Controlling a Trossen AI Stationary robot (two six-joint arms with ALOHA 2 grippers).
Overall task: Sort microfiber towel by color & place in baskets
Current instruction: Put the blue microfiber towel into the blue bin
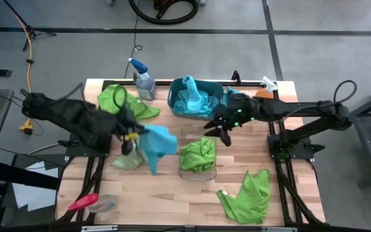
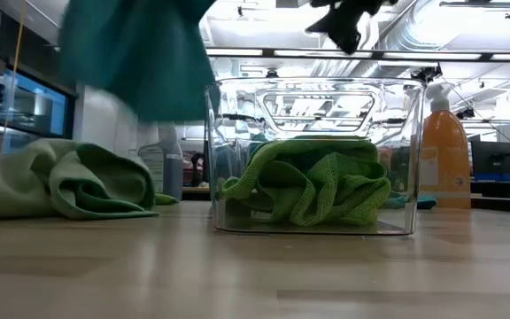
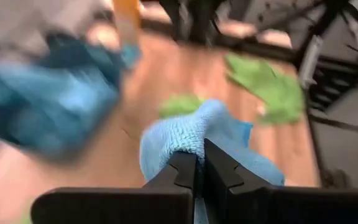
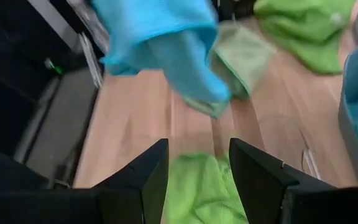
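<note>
High view: left gripper (image 1: 133, 135) pinches a blue towel (image 1: 156, 145) hanging lengthwise downward beside the clear bin (image 1: 198, 169); right gripper (image 1: 219, 132) hovers released.

The table (image 1: 172, 193) is evenly lit from overhead – shadows are kept faint. Glare is seen on the clear bin (image 2: 312, 97); the held blue towel (image 3: 197, 134) is motion-blurred.

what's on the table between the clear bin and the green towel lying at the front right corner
Nothing: in the high view, only bare wood separates the clear bin from the green towel at the front right. The two sit apart, not touching.
</note>
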